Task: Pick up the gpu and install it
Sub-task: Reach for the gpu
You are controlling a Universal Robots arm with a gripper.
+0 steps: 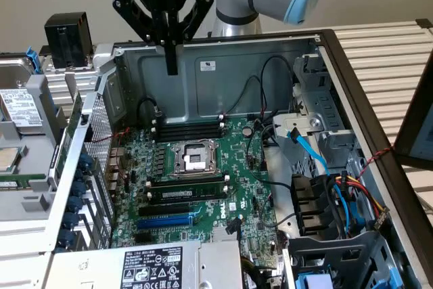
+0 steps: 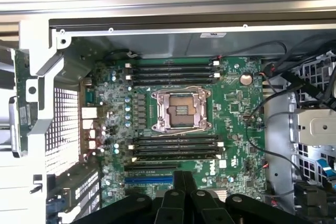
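Gripper [image 1: 172, 71] hangs in the upper left of the exterior view, its two fingers pressed together with nothing between them, the tips seen against the grey far wall of the open case [image 1: 203, 93] and well above the motherboard [image 1: 230, 160]. One gpu [image 1: 69, 137] stands on edge at the exterior view's left, just outside the case's perforated wall and well apart from the gripper. It shows as a narrow green board edge, and its shroud cannot be made out. One black box [image 1: 67, 38] sits in the upper left corner. On the motherboard are one socket [image 1: 195, 159], one blue slot [image 1: 166, 221] and one coin cell [image 1: 248, 128]. In the wrist view the gripper [image 2: 184, 174] is closed and empty, its tips over the motherboard [image 2: 236, 103] beside the blue slot [image 2: 148, 180]. The socket [image 2: 181, 109] lies between two banks of memory slots. The gpu [image 2: 22, 114] stands outside the case [image 2: 157, 43], beside the perforated wall, as a green board with a grey metal bracket.
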